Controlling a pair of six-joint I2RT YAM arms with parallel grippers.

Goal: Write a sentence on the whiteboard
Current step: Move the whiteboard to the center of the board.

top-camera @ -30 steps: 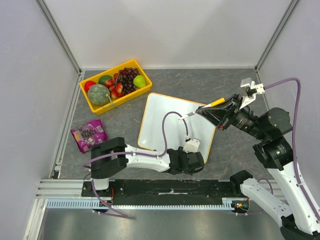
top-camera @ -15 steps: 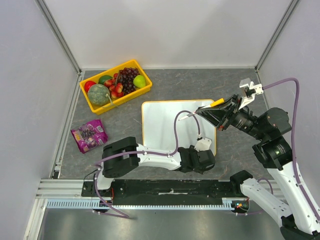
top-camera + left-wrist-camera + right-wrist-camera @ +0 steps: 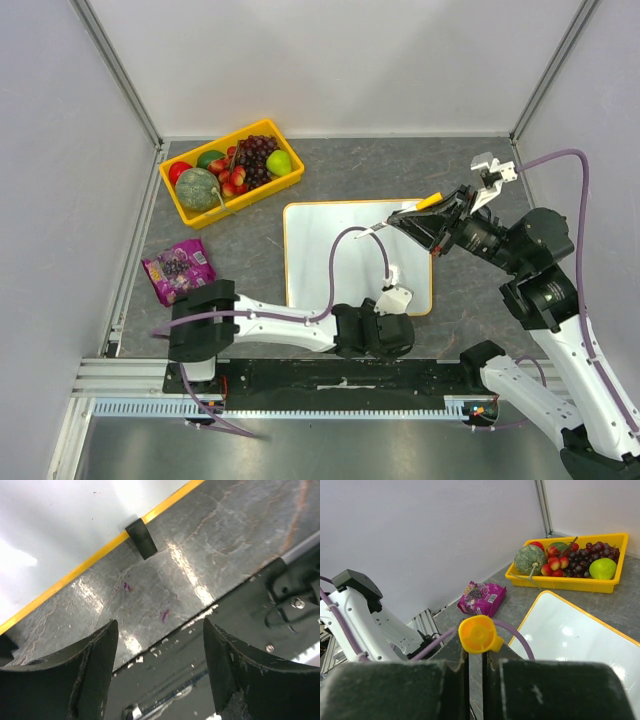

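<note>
The whiteboard lies flat in the middle of the table, white with an orange-yellow rim. No writing shows on it. My right gripper hovers over the board's far right corner, shut on an orange-capped marker. In the right wrist view the marker's cap sticks out between the closed jaws, with the board below. My left gripper is open and empty, just in front of the board's near edge. The left wrist view shows the board's rim and one black foot beyond the spread fingers.
A yellow crate of fruit stands at the back left; it also shows in the right wrist view. A purple snack bag lies at the left, near the wall. The left arm's purple cable arcs over the board.
The board turned from skewed to square on the table. My left gripper then drew back off its near right corner toward the front edge. The right gripper shifted slightly back.
</note>
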